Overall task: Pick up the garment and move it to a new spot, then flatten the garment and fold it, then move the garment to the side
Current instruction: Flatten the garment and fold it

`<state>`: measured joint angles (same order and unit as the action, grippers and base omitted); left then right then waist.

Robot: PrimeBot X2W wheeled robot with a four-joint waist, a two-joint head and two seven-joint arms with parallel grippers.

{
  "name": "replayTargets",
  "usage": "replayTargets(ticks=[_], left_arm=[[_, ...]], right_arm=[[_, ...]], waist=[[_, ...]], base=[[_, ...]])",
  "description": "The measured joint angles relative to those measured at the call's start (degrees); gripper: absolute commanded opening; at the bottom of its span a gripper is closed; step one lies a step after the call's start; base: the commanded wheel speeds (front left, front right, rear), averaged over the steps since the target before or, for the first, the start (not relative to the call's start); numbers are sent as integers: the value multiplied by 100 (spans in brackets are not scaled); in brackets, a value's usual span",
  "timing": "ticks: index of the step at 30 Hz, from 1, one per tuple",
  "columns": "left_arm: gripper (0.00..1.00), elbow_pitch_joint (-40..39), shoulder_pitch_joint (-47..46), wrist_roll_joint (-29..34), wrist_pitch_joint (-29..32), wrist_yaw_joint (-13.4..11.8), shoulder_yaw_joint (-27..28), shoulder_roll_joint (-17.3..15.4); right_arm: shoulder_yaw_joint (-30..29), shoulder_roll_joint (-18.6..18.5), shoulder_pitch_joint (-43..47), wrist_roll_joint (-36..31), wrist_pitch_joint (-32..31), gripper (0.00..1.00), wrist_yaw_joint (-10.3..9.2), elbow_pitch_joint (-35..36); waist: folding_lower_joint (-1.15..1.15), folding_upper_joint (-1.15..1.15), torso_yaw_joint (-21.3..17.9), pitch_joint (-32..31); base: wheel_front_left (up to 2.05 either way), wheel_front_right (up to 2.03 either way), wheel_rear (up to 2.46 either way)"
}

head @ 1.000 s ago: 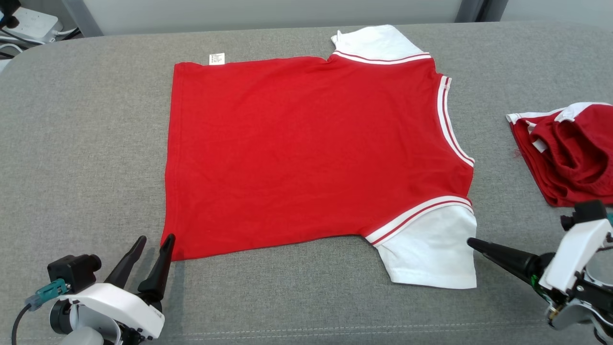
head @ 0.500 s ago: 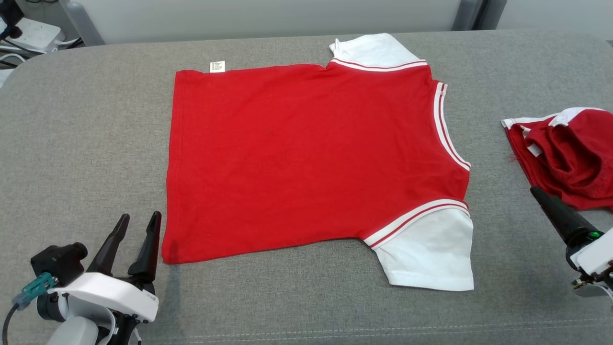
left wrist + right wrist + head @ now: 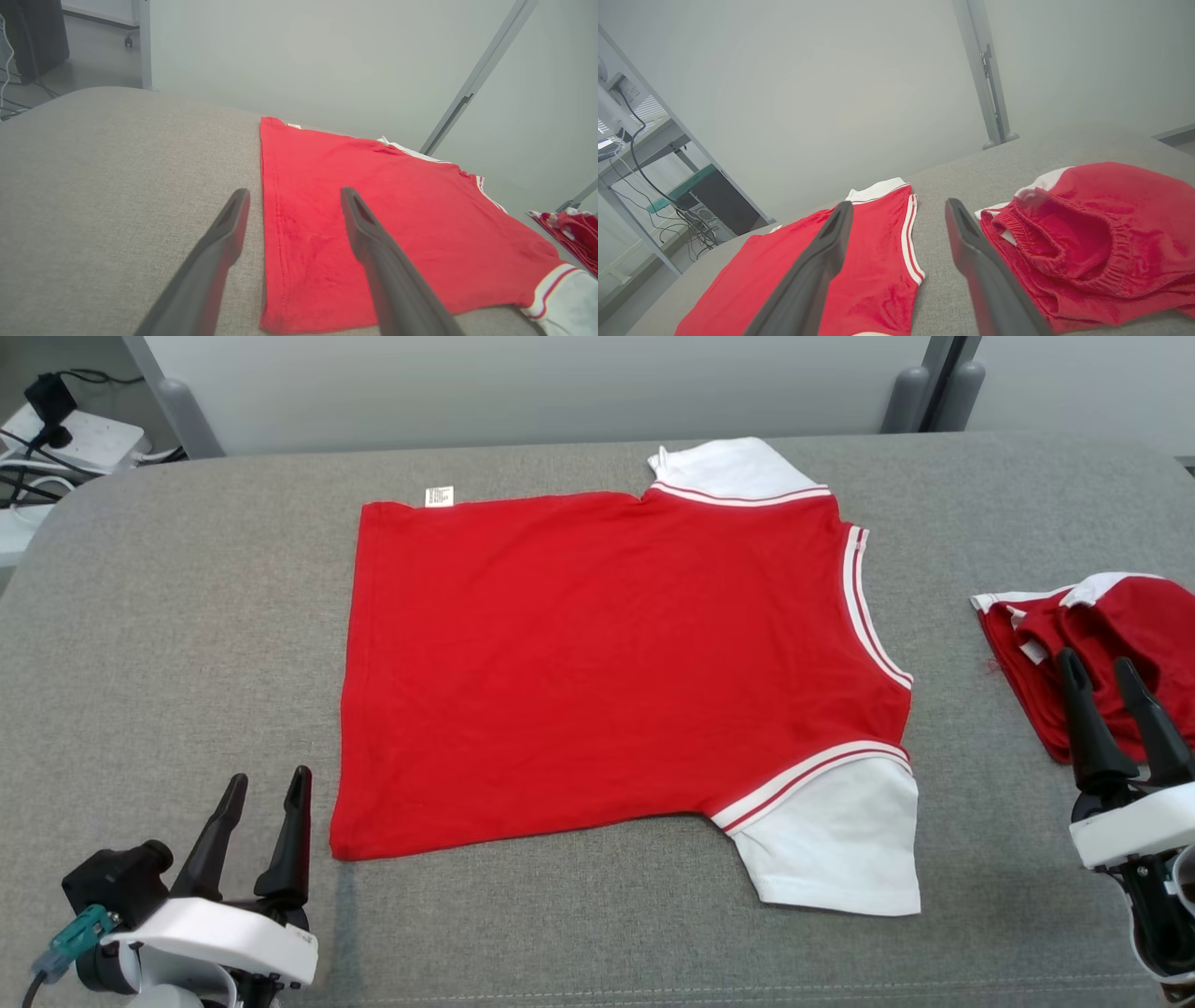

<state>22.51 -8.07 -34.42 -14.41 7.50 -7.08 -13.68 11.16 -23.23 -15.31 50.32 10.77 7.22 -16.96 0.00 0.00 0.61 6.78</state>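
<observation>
The garment [image 3: 616,663], a red T-shirt with white sleeves, lies spread flat on the grey padded table [image 3: 187,644], hem to the left and neck to the right. My left gripper [image 3: 269,782] stands open and empty just left of the shirt's near hem corner, clear of the cloth. In the left wrist view the left gripper [image 3: 295,192] points along the hem edge of the garment [image 3: 397,219]. My right gripper [image 3: 1095,663] is open and empty at the right, well off the near sleeve. The right wrist view shows the right gripper [image 3: 899,204] between the garment [image 3: 873,261] and a red pile.
A crumpled red piece of clothing with white trim [image 3: 1111,625] lies at the table's right edge, directly beyond my right fingers, and appears as the red pile [image 3: 1073,233] in the right wrist view. A power strip with cables [image 3: 75,434] sits off the table's far left. Metal posts [image 3: 934,392] stand behind.
The head camera has shifted. My left gripper has drawn back off the hem corner. My right gripper has swung away from the near sleeve to the right, now pointing up beside the red pile.
</observation>
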Motion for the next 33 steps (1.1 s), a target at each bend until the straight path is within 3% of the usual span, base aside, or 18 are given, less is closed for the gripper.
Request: replayTargets(ticks=[13, 33], left_arm=[[100, -134, 440, 220, 0, 0, 168, 204], [100, -487, 824, 1111, 0, 0, 781, 646]], right_arm=[[-178, 323, 219, -1156, 341, 100, 0, -253], [-682, 882, 1083, -3027, 345, 100, 0, 178]], waist=[[0, 0, 27, -452], [0, 0, 70, -639]], base=[[0, 0, 0], [0, 0, 0]])
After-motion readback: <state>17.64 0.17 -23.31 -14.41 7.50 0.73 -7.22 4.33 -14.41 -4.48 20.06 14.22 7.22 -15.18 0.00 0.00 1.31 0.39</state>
